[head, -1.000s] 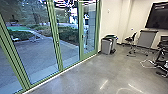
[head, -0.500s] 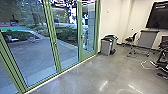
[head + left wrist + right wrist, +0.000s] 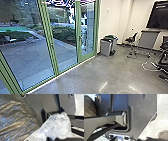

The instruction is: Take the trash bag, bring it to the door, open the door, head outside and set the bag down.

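Bulging beside bunched clear plastic, the trash bag (creased, shiny); left gripper, right gripper: opening and hold cannot be told.

Head view: the wall-mounted screen is cut off by the right edge; chairs beyond the glass are blurred. Left wrist view: the edge crops the bulging trash bag; a dark, indistinct shape covers part of the clear plastic.

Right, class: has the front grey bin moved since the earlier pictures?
No, the front grey bin still stands just right of the green door frame; only the camera has shifted.
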Available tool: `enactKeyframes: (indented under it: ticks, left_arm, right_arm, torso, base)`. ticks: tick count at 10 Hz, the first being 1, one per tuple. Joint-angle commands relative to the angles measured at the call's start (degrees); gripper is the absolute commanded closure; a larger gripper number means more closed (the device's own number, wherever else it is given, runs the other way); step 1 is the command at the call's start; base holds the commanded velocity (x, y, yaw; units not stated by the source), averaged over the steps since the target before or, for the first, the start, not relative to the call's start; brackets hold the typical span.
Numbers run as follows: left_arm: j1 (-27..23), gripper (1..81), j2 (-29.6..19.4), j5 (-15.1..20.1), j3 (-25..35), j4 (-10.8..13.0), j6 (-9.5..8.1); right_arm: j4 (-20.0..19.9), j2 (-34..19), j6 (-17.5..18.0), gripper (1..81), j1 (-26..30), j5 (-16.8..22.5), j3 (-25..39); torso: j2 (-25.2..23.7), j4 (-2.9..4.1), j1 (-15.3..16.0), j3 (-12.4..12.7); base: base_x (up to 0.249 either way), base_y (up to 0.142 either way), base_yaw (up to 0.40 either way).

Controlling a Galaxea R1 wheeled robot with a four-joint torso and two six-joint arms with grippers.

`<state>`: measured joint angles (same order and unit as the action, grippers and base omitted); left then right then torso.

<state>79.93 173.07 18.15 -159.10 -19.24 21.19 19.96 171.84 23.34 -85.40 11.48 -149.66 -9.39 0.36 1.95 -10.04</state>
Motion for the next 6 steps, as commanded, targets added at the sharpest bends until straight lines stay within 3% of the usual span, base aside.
enactKeyframes:
  ticks: [1,5,6]
  left_arm:
    - [-3.2,81.1,-0.1,4.6,-0.1,-0.1,0.26]
    - [-3.2,81.1,-0.1,4.7,-0.2,-0.1,0.26]
    - [-3.2,81.1,-0.2,4.7,-0.2,-0.1,0.26]
  right_arm:
    - [0.3,0.1,-0.2,1.0,2.8,3.2,0.2]
    - [0.4,0.1,-0.2,1.0,2.8,3.1,0.2]
    - [0.4,0.1,-0.2,1.0,2.8,2.6,0.2]
  torso:
    - [0.0,0.00,0.0,0.0]
    - [0.0,0.00,0.0,0.0]
    - [0.0,0.00,0.0,0.0]
  base:
    - [0.190,-0.095,0.000]
    - [0.190,-0.082,0.000]
    - [0.185,0.000,0.000]
